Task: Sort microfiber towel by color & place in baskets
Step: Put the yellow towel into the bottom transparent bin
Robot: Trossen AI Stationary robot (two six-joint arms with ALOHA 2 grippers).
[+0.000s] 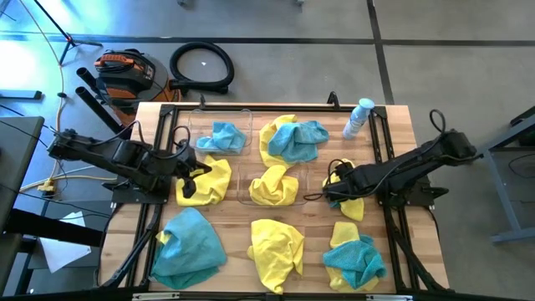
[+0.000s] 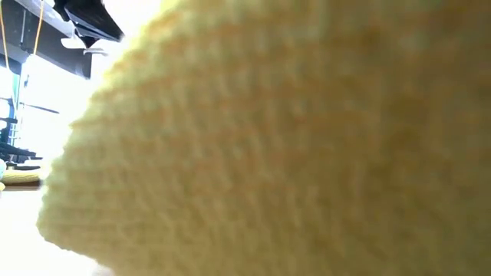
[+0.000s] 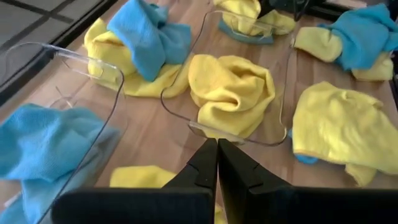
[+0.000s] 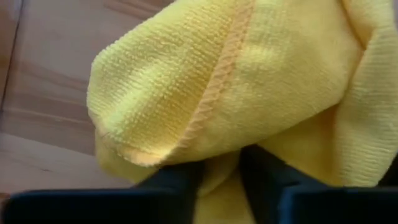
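My right gripper (image 1: 334, 189) is closing on a yellow towel (image 1: 354, 207) near the table's right side; that cloth fills the right wrist view (image 4: 249, 93). My left gripper (image 1: 194, 173) is shut (image 3: 217, 149) over another yellow towel (image 1: 209, 180) at the table's left; whether it touches the cloth I cannot tell. One clear basket (image 1: 247, 177) in the middle holds a yellow towel (image 3: 230, 90). The other basket (image 1: 201, 124), at the far left, holds a blue towel (image 1: 224, 136). A yellow towel right at the lens (image 2: 291, 146) blocks the low view. My right gripper is closing on a bunched fold of the yellow towel (image 4: 217, 168) between its two fingers (image 4: 264, 177). It comes slanting down from the table's right side. The cloth bulges out ahead of the fingers, its stitched hem (image 4: 214, 96) running across the bulge. Whether the towel is lifted clear does not show.
Loose towels lie about: a yellow and blue heap (image 1: 294, 140) at the far middle, a blue one (image 1: 191, 247) near left, a yellow one (image 1: 276, 247) near middle, a blue and yellow heap (image 1: 355, 257) near right. A spray bottle (image 1: 358, 117) stands at the far right.
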